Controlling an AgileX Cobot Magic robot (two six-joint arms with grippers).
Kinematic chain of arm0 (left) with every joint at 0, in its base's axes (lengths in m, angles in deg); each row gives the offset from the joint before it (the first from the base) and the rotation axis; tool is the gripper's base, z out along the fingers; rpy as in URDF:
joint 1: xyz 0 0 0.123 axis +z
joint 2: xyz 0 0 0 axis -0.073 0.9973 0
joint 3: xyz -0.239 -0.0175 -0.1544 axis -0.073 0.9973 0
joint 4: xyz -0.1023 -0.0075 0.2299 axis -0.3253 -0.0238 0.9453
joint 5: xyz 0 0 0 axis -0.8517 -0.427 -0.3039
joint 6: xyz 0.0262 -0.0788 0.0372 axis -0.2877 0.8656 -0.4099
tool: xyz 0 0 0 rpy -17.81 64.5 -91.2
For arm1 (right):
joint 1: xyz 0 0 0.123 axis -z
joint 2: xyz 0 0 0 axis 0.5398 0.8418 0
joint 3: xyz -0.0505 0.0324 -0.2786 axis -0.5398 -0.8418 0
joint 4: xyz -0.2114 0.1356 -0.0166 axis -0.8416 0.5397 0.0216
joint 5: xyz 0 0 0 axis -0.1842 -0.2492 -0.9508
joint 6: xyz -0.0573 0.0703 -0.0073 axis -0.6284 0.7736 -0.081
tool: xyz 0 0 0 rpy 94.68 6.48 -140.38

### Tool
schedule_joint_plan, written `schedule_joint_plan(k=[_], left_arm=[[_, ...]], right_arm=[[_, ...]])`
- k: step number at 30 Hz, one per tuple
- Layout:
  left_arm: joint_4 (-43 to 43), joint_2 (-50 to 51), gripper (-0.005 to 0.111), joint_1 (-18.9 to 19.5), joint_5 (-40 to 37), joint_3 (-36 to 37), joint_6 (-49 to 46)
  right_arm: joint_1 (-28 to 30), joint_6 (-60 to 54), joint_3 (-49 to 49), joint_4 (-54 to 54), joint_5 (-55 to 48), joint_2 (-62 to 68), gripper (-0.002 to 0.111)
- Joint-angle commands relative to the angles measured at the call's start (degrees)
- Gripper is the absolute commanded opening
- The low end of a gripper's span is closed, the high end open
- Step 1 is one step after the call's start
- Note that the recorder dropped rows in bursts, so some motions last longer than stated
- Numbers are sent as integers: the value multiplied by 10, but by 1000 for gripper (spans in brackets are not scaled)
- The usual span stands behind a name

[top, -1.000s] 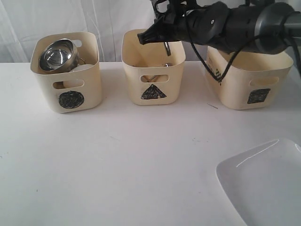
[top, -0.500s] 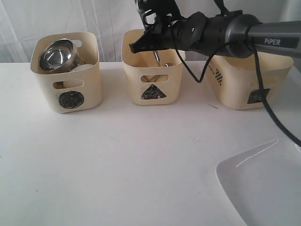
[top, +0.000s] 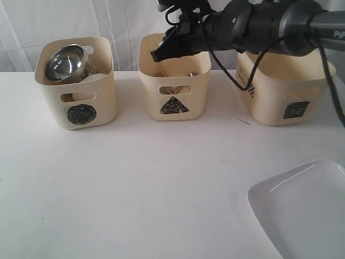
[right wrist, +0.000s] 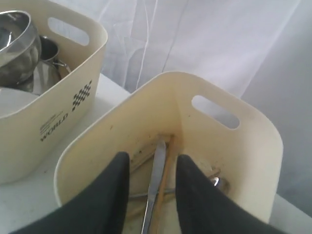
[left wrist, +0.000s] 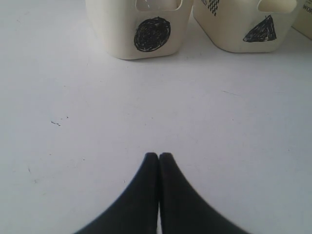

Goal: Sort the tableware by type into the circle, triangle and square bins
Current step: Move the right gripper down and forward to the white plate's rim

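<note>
Right gripper (right wrist: 152,157): jaws parted, holding nothing, over the triangle bin (top: 173,81). In it we count a knife (right wrist: 155,183), chopsticks (right wrist: 167,163) and more steel, part hidden. Circle bin (top: 81,94): steel bowl (top: 64,62), mug (right wrist: 48,48), white dish (top: 95,77). Square bin (top: 285,91): contents unseen. Plate (top: 302,210): on the table. Left gripper (left wrist: 159,157): closed, empty. A second ago a steel utensil hung from the right gripper; now released.

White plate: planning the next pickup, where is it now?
The white plate lies on the table in the exterior view's lower right corner, in front of the square-marked bin and apart from it, cut off by the frame.
</note>
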Motion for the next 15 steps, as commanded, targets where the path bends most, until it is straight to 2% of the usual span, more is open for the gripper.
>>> schedule_joint_plan(k=[1,8,10,12,15], left_arm=[[-2,-3,0,1,1,3,1],[-2,-3,0,1,1,3,1],[-2,-3,0,1,1,3,1],[-2,-3,0,1,1,3,1],[-2,-3,0,1,1,3,1]], right_arm=[[4,2,-79,-20,-21,-63,32],[7,2,-266,-59,-73,-218,32],[7,2,-312,-66,-114,-281,41],[7,75,-356,-109,-219,-343,51],[3,180,-395,-193,-372,-385,51]])
